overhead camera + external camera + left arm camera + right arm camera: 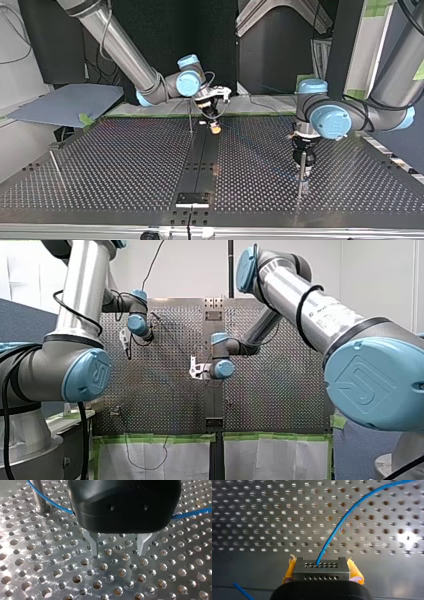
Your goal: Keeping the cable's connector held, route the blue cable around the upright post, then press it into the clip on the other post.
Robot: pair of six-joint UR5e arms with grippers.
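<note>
My right hand (321, 573) is clamped on the dark connector (321, 567), with a yellow pad (355, 571) pressed against each side of the block. The blue cable (342, 525) leaves the top of the connector and curves away over the perforated counter (262, 517). In the top view this hand sits at the far middle of the counter.

My left hand (118, 552) is nearer and to that view's right, pointing straight down. Its metal fingers (94, 543) are apart with nothing between them, the tips just above the holes. Behind the hand's black body the cable passes just beside an upright post (38, 495). I cannot tell whether it wraps around the post.
</note>
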